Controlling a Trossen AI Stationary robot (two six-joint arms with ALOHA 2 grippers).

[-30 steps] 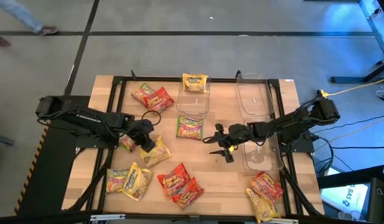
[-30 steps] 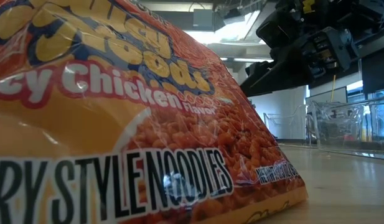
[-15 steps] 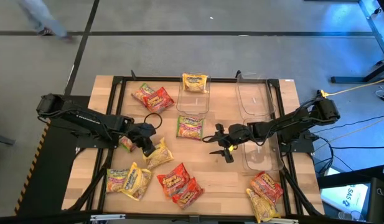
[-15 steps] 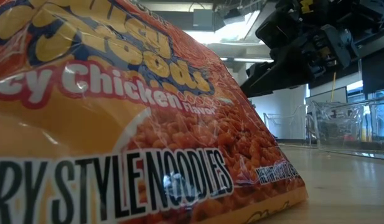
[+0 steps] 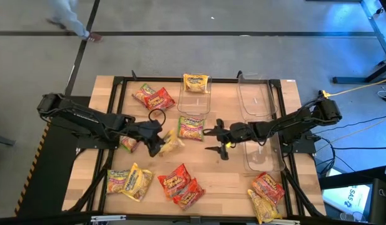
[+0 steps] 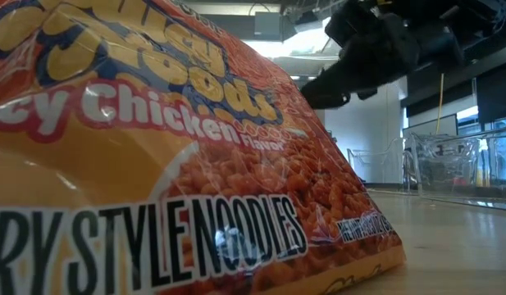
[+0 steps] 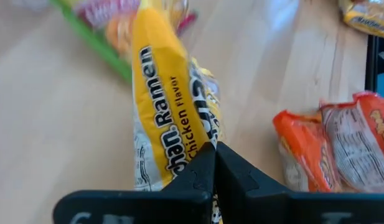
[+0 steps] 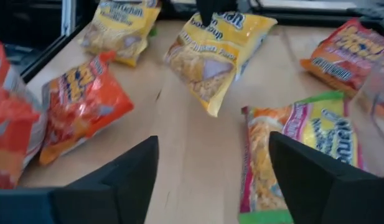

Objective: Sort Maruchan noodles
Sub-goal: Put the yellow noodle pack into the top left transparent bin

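My left gripper (image 5: pixel 156 145) (image 7: pixel 213 158) is shut on a yellow Maruchan noodle packet (image 5: pixel 172 141) (image 7: pixel 160 93) (image 8: pixel 210 56), left of the table's middle. My right gripper (image 5: pixel 216 141) (image 8: pixel 210 186) is open and hovers right of that packet, facing it. A light green packet (image 5: pixel 191 127) (image 8: pixel 304 149) lies flat between the two grippers, toward the far side. Other yellow, green and red-orange packets lie flat around the table. One yellow packet (image 5: pixel 196 82) sits in a clear bin (image 5: pixel 194 103). My left gripper pinches the yellow packet between its two fingers at one end edge (image 7: pixel 192 158). The fingers (image 8: pixel 210 7) come from above and from the table's left. The packet hangs tilted below them, lifted clear of the table.
Red-orange packets (image 5: pixel 180 182) lie near the near edge, and one (image 6: pixel 154 164) fills most of the low view. More packets lie at the near left (image 5: pixel 127 181), far left (image 5: pixel 152 97) and near right (image 5: pixel 266 192). Two more clear bins (image 5: pixel 254 99) (image 5: pixel 263 156) stand on the right.
My left gripper has lifted the yellow packet off the table and carried it toward the table's right and slightly toward the far edge; the packet now hangs clear instead of lying flat. My right gripper has shifted a little toward the left and the far edge.
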